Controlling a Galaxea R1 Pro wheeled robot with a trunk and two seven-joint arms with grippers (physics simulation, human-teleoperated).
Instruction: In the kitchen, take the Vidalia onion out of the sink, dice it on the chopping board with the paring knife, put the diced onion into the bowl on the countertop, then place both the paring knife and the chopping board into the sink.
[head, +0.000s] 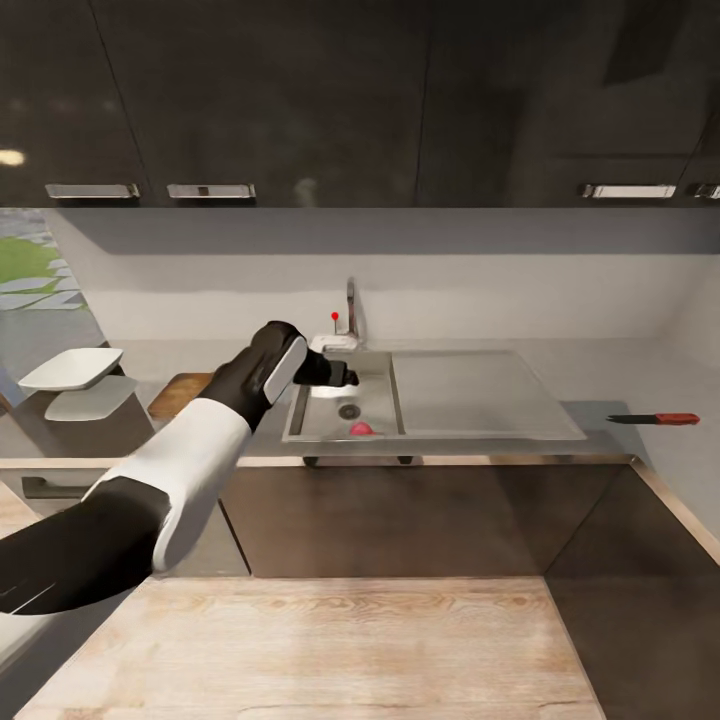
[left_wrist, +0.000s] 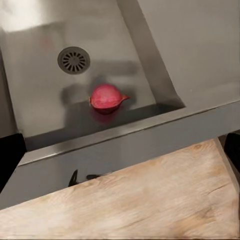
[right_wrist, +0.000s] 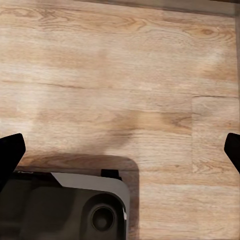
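Observation:
The Vidalia onion (head: 361, 429) (left_wrist: 106, 96), a pinkish-red bulb with a pointed tip, lies in the sink (head: 440, 395) basin near its front wall, close to the round drain (left_wrist: 74, 60). My left gripper (head: 338, 374) (left_wrist: 122, 149) hangs open above the basin, behind the onion and apart from it, with nothing between its fingers. The paring knife (head: 655, 418) lies on the countertop (head: 620, 365) far to the right. The chopping board (head: 178, 393) shows left of the sink, partly hidden by my left arm. The white bowl (head: 72, 368) stands further left. My right gripper (right_wrist: 122, 150) is open over the wood floor.
The chrome tap (head: 350, 310) with its red knob stands behind the basin, just beyond my left gripper. Dark upper cabinets (head: 300, 100) hang above. The flat drainboard (head: 480, 390) lies to the basin's right. Dark lower cabinet fronts (head: 400, 520) face me. My base (right_wrist: 65, 205) shows below the right gripper.

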